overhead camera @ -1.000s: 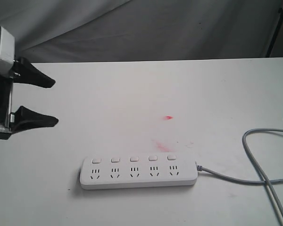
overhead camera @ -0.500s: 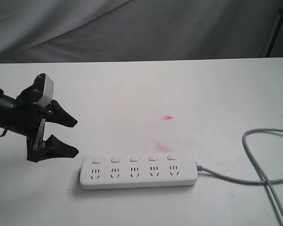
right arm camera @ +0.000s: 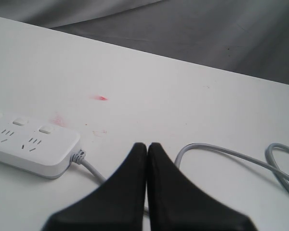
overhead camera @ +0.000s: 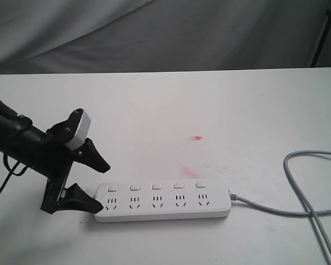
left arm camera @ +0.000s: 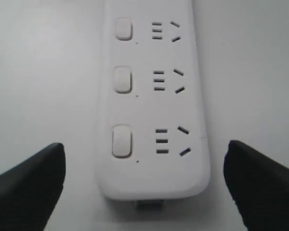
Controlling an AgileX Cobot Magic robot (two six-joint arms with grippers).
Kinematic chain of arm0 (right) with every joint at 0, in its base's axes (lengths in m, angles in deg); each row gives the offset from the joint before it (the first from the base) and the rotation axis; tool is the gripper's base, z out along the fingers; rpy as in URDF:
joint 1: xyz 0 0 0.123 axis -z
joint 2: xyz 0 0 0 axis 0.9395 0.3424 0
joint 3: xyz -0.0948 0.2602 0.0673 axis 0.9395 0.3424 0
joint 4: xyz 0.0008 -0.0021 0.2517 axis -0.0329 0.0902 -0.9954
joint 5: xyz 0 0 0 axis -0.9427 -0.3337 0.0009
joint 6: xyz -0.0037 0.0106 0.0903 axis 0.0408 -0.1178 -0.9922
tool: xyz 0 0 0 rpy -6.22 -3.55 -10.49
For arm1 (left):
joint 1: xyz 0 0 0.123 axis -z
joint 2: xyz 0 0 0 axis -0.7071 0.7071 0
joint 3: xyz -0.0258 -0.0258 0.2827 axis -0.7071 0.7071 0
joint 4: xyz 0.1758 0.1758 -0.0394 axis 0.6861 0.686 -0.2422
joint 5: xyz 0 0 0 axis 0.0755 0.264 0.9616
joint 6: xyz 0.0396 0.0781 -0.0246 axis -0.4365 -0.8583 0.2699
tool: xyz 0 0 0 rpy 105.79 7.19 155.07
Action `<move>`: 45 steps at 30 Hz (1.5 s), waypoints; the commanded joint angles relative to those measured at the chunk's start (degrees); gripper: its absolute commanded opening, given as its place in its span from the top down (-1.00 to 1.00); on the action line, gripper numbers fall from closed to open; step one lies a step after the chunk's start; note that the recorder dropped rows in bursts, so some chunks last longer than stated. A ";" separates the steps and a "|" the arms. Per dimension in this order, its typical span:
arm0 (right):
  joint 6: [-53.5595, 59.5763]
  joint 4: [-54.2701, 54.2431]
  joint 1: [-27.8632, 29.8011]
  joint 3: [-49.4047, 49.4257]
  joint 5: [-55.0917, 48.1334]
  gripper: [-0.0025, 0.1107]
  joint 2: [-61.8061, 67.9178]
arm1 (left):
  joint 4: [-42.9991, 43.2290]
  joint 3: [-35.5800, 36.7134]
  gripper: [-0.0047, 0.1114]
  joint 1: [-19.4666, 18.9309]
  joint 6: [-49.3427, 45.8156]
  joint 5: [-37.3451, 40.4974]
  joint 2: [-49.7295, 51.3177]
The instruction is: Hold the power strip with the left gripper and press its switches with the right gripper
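One power strip (overhead camera: 163,202) lies on a white table (overhead camera: 154,105) before grey cloth (overhead camera: 209,33).

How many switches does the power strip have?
5. The switches sit in one row along the power strip's upper edge in the exterior view: leftmost, second, middle, fourth, rightmost. None seems hidden.

I counted one power strip (overhead camera: 145,194) carrying five switches (overhead camera: 156,186) and five socket sets (overhead camera: 156,201), one grey cord (overhead camera: 251,204), two red marks (overhead camera: 197,137) on the bench (overhead camera: 237,99), and two claws: the left claw (overhead camera: 103,186) and the right claw (right arm camera: 147,147).
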 commanded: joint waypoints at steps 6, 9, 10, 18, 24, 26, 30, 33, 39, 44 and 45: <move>-0.02 -0.35 -0.12 0.20 0.14 0.96 -0.36 | 0.03 2.75 -0.52 1.93 -0.30 -7.43 0.02; -0.02 -0.35 -0.12 0.20 0.14 0.96 -0.36 | -0.41 2.89 -0.52 1.93 -0.30 -8.16 0.02; -0.15 -0.35 -0.12 0.20 0.14 0.96 -0.36 | -1.26 2.89 -0.52 1.93 -0.30 -8.16 0.02; -0.15 -0.35 -0.12 0.20 0.14 0.96 -0.36 | -2.97 2.89 -0.52 1.93 -0.30 -7.70 0.02; -0.15 -0.35 -0.12 0.20 0.14 0.96 -0.36 | -3.05 2.89 -0.52 2.04 -0.30 -5.48 0.02; -0.04 -0.35 -0.12 0.20 0.14 0.96 -0.36 | -3.05 2.89 -0.52 2.48 -0.30 -6.14 0.02; -0.04 -0.35 -0.12 0.20 0.14 0.96 -0.36 | -2.92 2.89 -0.52 4.25 -0.30 -6.62 1.24; -0.04 -0.35 -0.12 0.20 0.14 0.96 -0.36 | -2.82 2.89 -0.52 5.44 -0.30 -8.46 1.83; -0.04 -0.35 -0.12 0.20 0.14 0.96 -0.36 | -2.82 2.89 -0.51 5.63 -0.30 -9.63 2.06; -0.13 -0.35 -0.12 0.20 0.14 0.96 -0.36 | -2.82 2.89 -0.51 5.63 -0.30 -9.63 2.06; -0.13 -0.35 -0.12 0.20 0.14 0.96 -0.36 | -2.82 2.89 -0.50 5.63 -0.30 -9.63 2.06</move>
